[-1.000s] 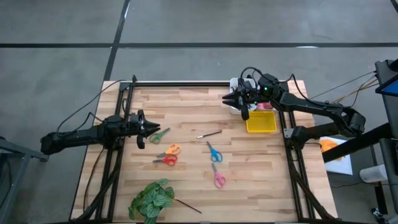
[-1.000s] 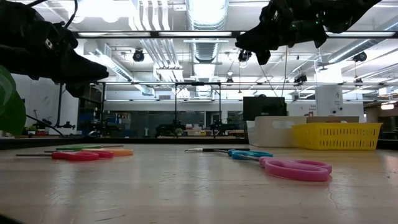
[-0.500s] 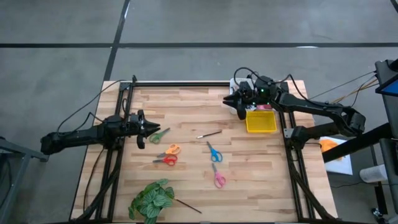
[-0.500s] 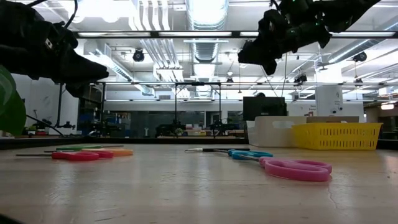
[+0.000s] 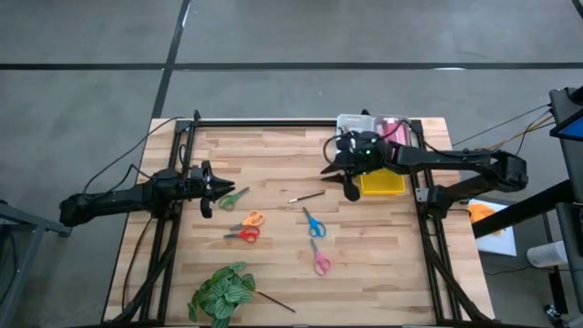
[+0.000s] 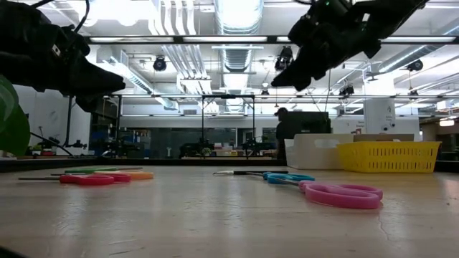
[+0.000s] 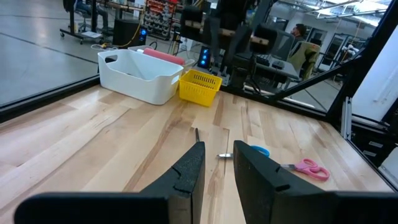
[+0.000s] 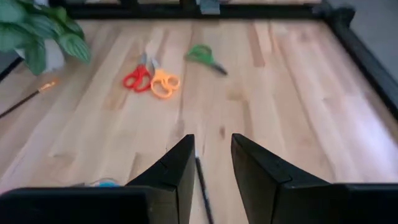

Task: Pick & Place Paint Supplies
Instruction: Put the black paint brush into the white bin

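So the right gripper [image 5: 343, 175] is up off the table with its fingers [image 8: 176, 170] a narrow gap apart, nothing in them, and a thin dark-handled brush [image 5: 307, 196] lies on the wood at about its 8 o'clock. Yellow basket [image 5: 383, 180] sits right at its 3 o'clock, white bin [image 5: 357, 122] with pink tubes [image 5: 393, 129] at 2. Blue scissors [image 5: 313, 222] and pink scissors [image 5: 321, 261] are down at 6-7 o'clock. Left gripper [image 5: 221, 189] waits over by the green scissors [image 5: 234, 197], also slightly parted and empty; orange scissors [image 5: 250, 219] and red scissors [image 5: 244, 234] are just below that.
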